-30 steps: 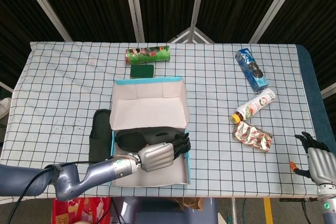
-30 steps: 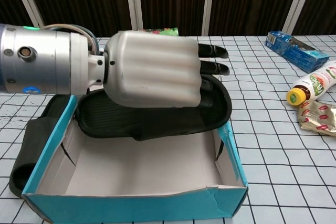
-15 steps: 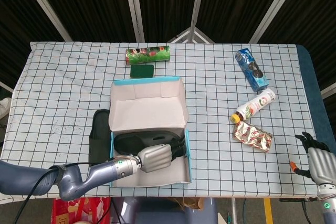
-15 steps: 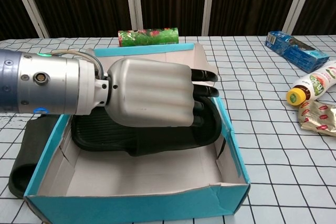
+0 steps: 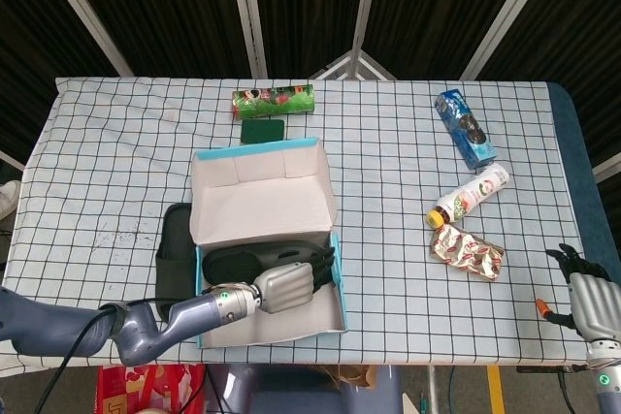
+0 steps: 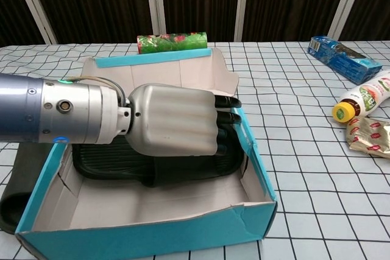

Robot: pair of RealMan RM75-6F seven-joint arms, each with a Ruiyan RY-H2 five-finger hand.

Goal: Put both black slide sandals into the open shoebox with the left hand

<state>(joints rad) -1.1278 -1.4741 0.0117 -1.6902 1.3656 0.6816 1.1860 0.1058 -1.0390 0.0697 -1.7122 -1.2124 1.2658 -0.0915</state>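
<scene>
One sandal point(image 6: 152, 165) lies inside the box point(image 6: 146, 232), low against the far wall and apparently down on the floor — so roughly half done, though not yet released. The other sandal point(image 5: 176, 257) lies on the table just left of the box, untouched. The left hand point(image 6: 173, 128) reaches in level from the left, back of the hand up, fingers curled over and gripping the first sandal. The right hand point(image 5: 590, 300) sits idle at the table's right edge — I cannot tell whether its fingers are apart or together.
</scene>
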